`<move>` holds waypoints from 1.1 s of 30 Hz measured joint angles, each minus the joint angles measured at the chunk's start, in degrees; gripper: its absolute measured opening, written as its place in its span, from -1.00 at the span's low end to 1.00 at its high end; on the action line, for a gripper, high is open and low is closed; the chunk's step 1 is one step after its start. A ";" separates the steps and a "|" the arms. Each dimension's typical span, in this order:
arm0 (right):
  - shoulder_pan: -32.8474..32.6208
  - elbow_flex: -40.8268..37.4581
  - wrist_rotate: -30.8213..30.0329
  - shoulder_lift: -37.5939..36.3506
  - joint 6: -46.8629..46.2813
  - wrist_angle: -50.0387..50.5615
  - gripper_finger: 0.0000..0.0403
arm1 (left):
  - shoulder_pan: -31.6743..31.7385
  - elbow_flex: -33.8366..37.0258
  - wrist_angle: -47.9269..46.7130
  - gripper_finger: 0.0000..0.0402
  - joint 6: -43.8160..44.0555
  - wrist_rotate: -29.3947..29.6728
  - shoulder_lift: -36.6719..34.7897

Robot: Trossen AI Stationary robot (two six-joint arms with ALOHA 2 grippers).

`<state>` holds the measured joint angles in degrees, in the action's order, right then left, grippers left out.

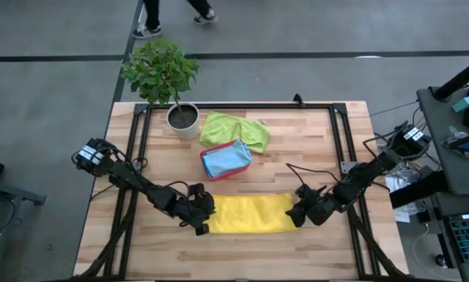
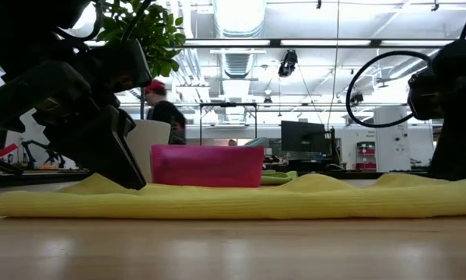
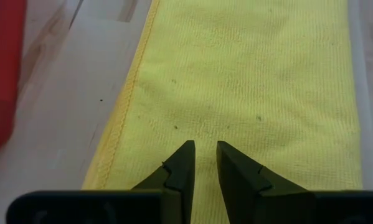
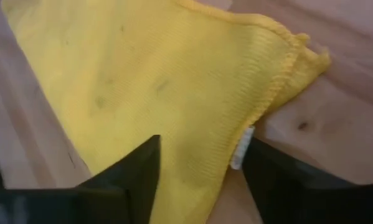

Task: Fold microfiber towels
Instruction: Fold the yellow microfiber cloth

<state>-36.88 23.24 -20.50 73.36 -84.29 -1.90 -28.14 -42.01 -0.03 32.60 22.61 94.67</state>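
Even, bright overhead light; in the low view the ceiling strip lights (image 2: 240,15) glare at upper centre, dark arms silhouetted. Right wrist view is softly blurred.

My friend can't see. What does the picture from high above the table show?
A yellow towel lies folded into a long strip near the front of a wooden table, with the left pincer and right pincer at its two ends. Behind it are a pink tray, a green towel and a potted plant.
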 joint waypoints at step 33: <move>0.04 18.45 -2.02 -3.89 4.44 42.37 -0.96 | -0.80 -0.38 -5.39 -0.74 -1.82 0.22 -8.91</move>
<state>-36.84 41.70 -22.52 69.47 -79.85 40.47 -28.94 -42.39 -5.42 30.78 22.83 85.76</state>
